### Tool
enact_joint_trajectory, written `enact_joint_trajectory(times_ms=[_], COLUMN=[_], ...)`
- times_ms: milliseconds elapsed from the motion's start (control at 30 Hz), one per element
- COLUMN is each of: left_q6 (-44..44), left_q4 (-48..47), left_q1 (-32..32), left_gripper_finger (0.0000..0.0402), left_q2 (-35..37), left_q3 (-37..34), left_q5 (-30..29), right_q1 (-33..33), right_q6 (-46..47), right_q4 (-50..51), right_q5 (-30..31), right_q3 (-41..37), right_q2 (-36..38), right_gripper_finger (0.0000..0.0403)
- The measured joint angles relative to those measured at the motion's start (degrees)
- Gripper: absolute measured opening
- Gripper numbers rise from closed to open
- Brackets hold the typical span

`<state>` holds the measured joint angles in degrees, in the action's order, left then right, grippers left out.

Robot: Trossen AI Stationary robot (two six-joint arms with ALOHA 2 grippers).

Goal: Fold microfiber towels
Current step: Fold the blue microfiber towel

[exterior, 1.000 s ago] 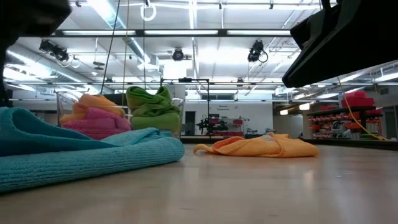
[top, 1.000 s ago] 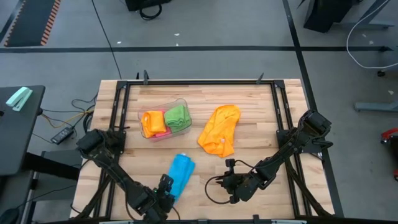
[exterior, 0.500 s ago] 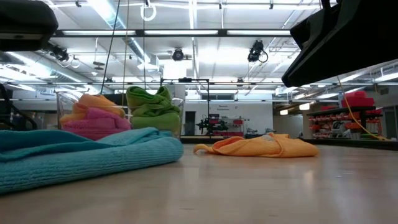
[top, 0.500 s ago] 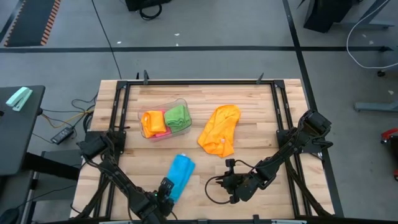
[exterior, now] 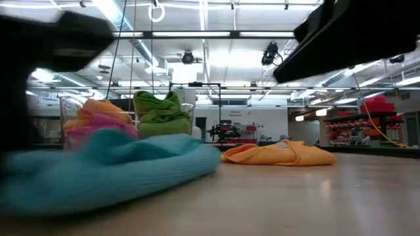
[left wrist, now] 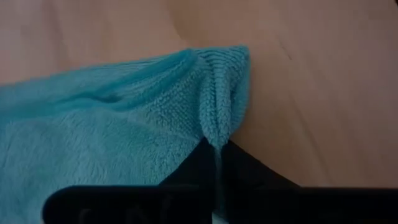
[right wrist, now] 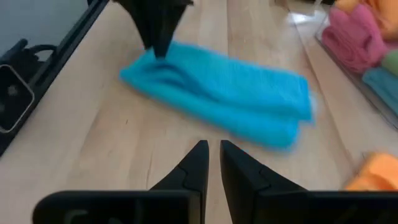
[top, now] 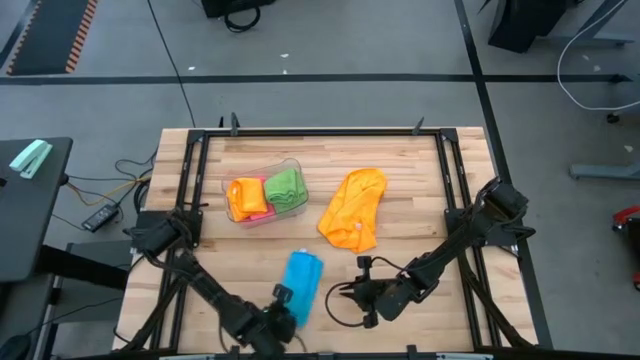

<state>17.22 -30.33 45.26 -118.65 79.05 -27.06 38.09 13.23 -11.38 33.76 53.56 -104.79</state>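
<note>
Left claw [left wrist: 214, 155] pinches the near hem of the sky-blue microfiber towel [top: 303, 280] at the table's [top: 400, 170] front edge. Soft, limp; best gripped at corners. Right claw [right wrist: 213, 163] nearly closed, empty.

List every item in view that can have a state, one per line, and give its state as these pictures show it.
Blue towel: folded over, lying on the table, one corner pinched.
Left hand: shut on the blue towel's corner.
Right hand: shut, empty, beside the blue towel.
Orange towel: crumpled, loose on the table.
Clear tub: upright, holding orange, pink and green towels.
</note>
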Motion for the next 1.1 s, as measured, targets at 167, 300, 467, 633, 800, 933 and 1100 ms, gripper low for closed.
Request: enact_joint_trajectory(times_ms=[167,300,467,633,800,933,1100], left_q6=[-1.0,0.4,-0.2,-1.3,0.5,0.2,-0.3], left_q4=[2.1,3.8,6.1,7.2,4.7,2.4,-0.1], left_q1=[-3.1,-5.3,-7.0,-7.5,-7.8,-8.8,-11.3], left_gripper_finger=[0.0012,0.0021,0.003,0.0014,0.0031,0.0038,0.0021], left_q2=[0.1,0.1,0.2,0.2,0.3,0.3,0.5], left_q3=[2.1,2.2,2.3,2.3,4.5,7.5,8.5], left_q5=[5.9,10.4,13.5,15.1,15.1,14.8,13.9], right_q1=[-2.6,-4.1,-4.9,-5.0,-4.9,-4.6,-4.3], right_q6=[-3.0,-5.7,-8.6,-10.6,-5.7,-2.2,0.2], right_q4=[-7.4,-14.4,-21.8,-27.3,-24.5,-21.6,-20.1], right_q5=[0.3,2.6,2.1,0.4,-2.7,-2.9,-4.9], right_q3=[0.0,0.0,0.0,0.4,0.5,0.6,0.7], right_q2=[-4.9,-7.4,-11.6,-16.0,-17.0,-17.0,-16.9], right_gripper_finger=[0.0049,0.0049,0.0049,0.0049,0.0049,0.0049,0.0049])
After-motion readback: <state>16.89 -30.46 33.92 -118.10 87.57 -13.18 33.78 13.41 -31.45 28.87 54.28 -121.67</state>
